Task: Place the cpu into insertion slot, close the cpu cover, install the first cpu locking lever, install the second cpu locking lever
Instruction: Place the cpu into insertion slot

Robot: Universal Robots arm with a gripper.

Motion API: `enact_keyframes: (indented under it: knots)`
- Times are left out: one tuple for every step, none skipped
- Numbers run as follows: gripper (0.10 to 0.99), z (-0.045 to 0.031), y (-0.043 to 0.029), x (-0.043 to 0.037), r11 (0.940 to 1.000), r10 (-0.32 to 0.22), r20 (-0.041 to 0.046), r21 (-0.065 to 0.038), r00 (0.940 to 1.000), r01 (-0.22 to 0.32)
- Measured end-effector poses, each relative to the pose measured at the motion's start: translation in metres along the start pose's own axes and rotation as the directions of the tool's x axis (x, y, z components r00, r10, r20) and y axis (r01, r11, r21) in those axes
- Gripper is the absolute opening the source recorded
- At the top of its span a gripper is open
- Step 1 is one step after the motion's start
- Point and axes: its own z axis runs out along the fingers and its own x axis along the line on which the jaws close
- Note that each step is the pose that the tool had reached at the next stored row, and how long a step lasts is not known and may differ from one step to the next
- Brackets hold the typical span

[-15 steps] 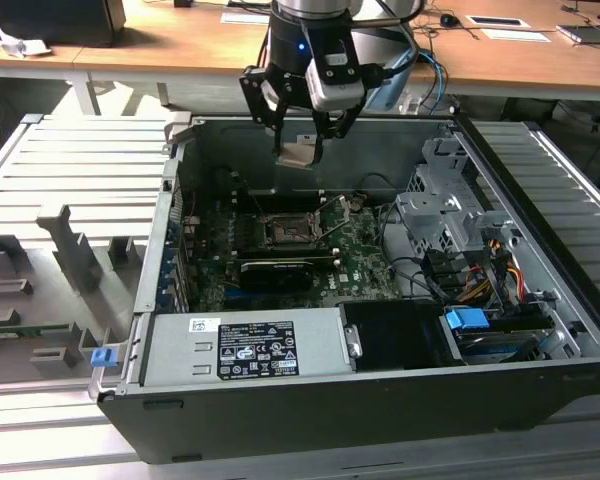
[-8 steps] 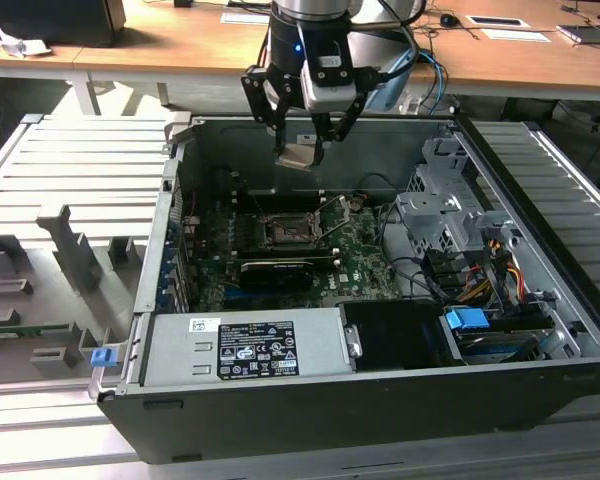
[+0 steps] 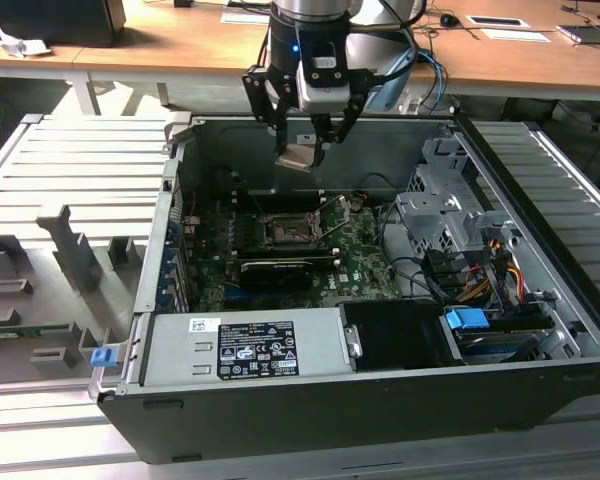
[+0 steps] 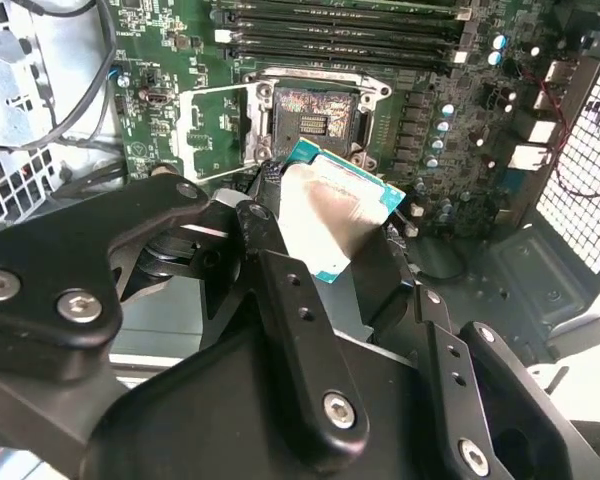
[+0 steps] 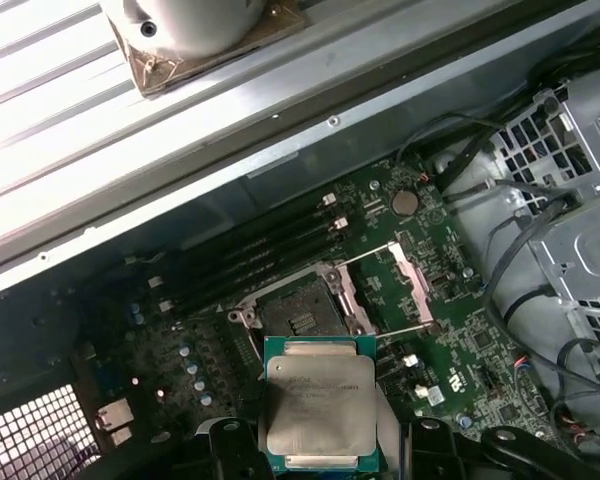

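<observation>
The cpu (image 5: 320,405) hangs above the motherboard (image 3: 365,260), gripped by its edges in the gripper (image 3: 302,145). It is clear of the bare insertion slot (image 5: 298,318), whose cpu cover (image 5: 385,285) stands open. The chip looks tilted, so seating it well calls for levelling it, matching its corners to the slot, and lowering without scraping.

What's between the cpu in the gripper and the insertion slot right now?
Nothing. In the exterior view the cpu hangs in the gripper over the insertion slot, bare air between. The second wrist view shows the cpu cover flipped aside.
</observation>
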Motion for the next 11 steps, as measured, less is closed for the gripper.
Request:
enact_keyframes:
  knots:
    - [0.525, 0.0001, 0.0000, 0.0000, 1.0000, 0.007, 0.0006, 0.000, 1.0000, -0.007]
    - [0.525, 0.0002, 0.0000, 0.0000, 0.9998, 0.022, 0.0019, 0.000, 0.9998, -0.022]
    - [0.525, 0.0004, 0.0000, 0.0000, 0.9988, 0.050, 0.0044, -0.001, 0.9987, -0.050]
    - [0.525, 0.0007, 0.0000, 0.0000, 0.9974, 0.072, 0.0063, -0.002, 0.9974, -0.072]
    - [0.525, 0.0009, -0.0001, 0.0000, 0.9956, 0.093, 0.0082, -0.002, 0.9956, -0.093]
    - [0.525, 0.0009, -0.0001, 0.0000, 0.9947, 0.103, 0.0090, -0.002, 0.9946, -0.103]
    - [0.525, 0.0010, -0.0001, 0.0000, 0.9935, 0.114, 0.0099, -0.003, 0.9935, -0.114]
    - [0.525, 0.0012, -0.0001, 0.0000, 0.9922, 0.124, 0.0108, -0.003, 0.9922, -0.124]
    - [0.525, 0.0012, -0.0001, 0.0000, 0.9911, 0.133, 0.0116, -0.003, 0.9910, -0.133]
    - [0.525, 0.0014, -0.0001, 0.0000, 0.9895, 0.144, 0.0126, -0.004, 0.9894, -0.144]
    - [0.525, 0.0014, -0.0001, 0.0000, 0.9885, 0.151, 0.0131, -0.004, 0.9885, -0.151]
